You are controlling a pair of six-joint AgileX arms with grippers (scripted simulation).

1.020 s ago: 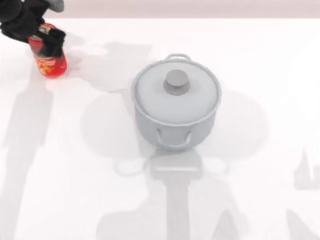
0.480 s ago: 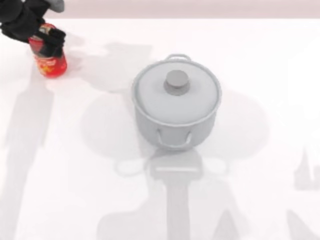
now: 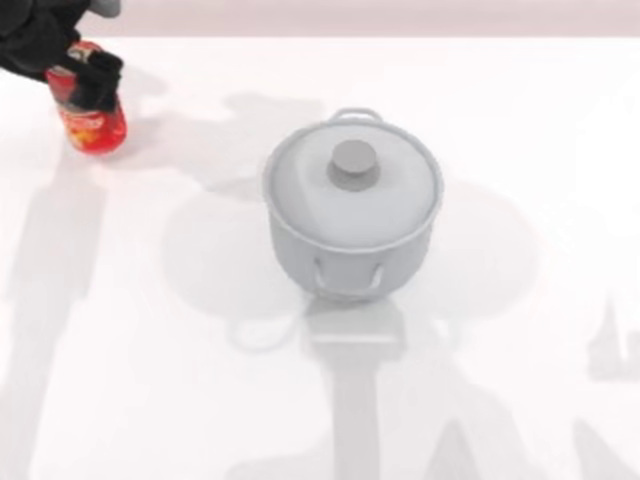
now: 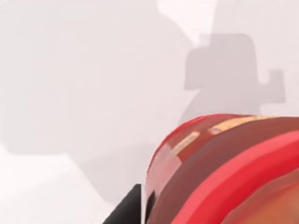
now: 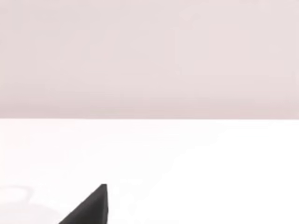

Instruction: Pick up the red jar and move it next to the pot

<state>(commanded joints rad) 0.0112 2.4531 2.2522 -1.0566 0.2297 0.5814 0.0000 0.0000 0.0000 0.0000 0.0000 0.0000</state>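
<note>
At the desk's (image 3: 520, 120) far left corner, the left gripper (image 3: 78, 72) is clamped on the upper part of the red jar (image 3: 92, 125), its dark fingers on either side of the lid end. The jar hangs tilted, its labelled body lower than the grip (the left wrist view's lower right corner is filled by its red side (image 4: 224, 172)). The pot (image 3: 352, 215) stands lid-on near the desk's middle, well apart from the jar. Only one dark fingertip of the right gripper (image 5: 88, 207) shows in its own wrist view, so whether its jaws are parted cannot be told.
</note>
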